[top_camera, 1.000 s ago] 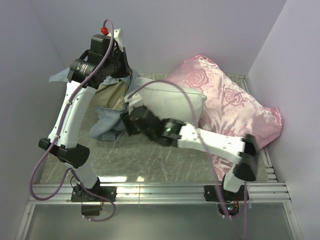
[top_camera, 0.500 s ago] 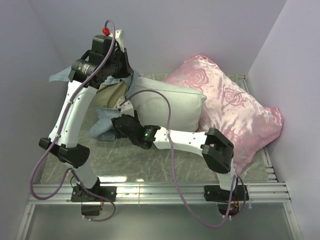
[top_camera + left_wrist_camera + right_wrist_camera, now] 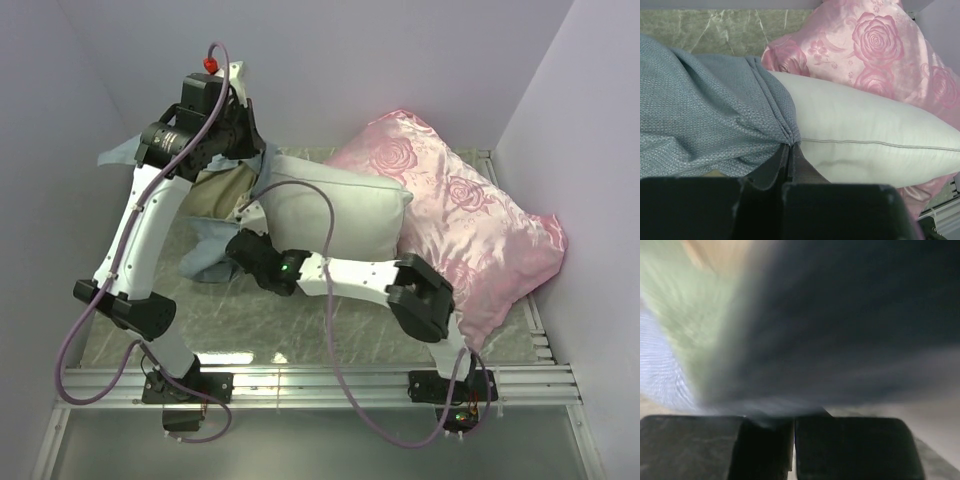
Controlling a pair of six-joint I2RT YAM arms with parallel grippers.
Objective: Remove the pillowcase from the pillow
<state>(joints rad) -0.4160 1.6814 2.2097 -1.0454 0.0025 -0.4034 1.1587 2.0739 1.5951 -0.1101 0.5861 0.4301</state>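
The white pillow [image 3: 345, 215] lies on the table with its right end against a pink pillow. The pillowcase [image 3: 212, 252] is bunched at its left end, grey-blue with an olive patch [image 3: 222, 187]. My left gripper [image 3: 255, 162] is raised at the back left. In the left wrist view it [image 3: 790, 148] is shut on a gathered fold of the grey-blue pillowcase [image 3: 705, 115] beside the pillow [image 3: 865, 135]. My right gripper [image 3: 238, 246] lies low at the pillow's left end. Its view is blurred: the jaws [image 3: 794, 419] are together against dark cloth, and I cannot tell whether they pinch it.
A shiny pink rose-patterned pillow [image 3: 455, 205] [image 3: 865, 45] fills the back right, with the white pillow leaning on it. Lilac walls close in at the back, left and right. The marble tabletop [image 3: 300, 330] ends at an aluminium rail [image 3: 320, 381]. A purple cable [image 3: 325, 200] loops over the pillow.
My right arm moved down at the pillow's left end, and its jaws closed. The left arm held its grip on the pillowcase without moving.
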